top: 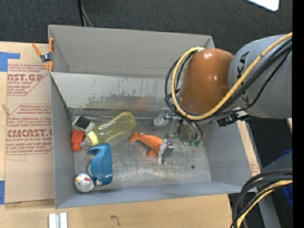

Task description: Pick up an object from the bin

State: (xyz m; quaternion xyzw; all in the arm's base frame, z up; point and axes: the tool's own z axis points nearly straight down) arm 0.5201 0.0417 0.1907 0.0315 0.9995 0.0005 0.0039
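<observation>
Status: I'd call this the reach/descend step, with nothing lifted yet. The gripper [163,137] is over the middle-right of the bin [61,127], jaws spread as far as I can read it, one finger toward the back wall and one toward the front. The right end of the orange toy [144,139] (long, tapered, carrot- or fish-like, I can't say which) lies between them as seen from above. I can't judge height from this angle, so I won't claim contact.

Next move, my guess: finish the drop, close across the toy's narrow body, then go straight up. The toy lies at a slant, so the grip may catch only its tip and it could swing or slip out.

Neighbours:
- yellow translucent bottle [112,127], just left of the toy and near its tail
- blue plastic piece [101,161] and white ball [84,182] in the front-left corner
- small orange block [77,140] against the left wall

All of them are clear of the closing path.

Surface: bare grey metal floor, scuffed and streaked, with sloped walls, so a dropped part would slide back toward the middle. Beyond the bin the room shows dark flooring — nothing there that bears on the pick.
</observation>
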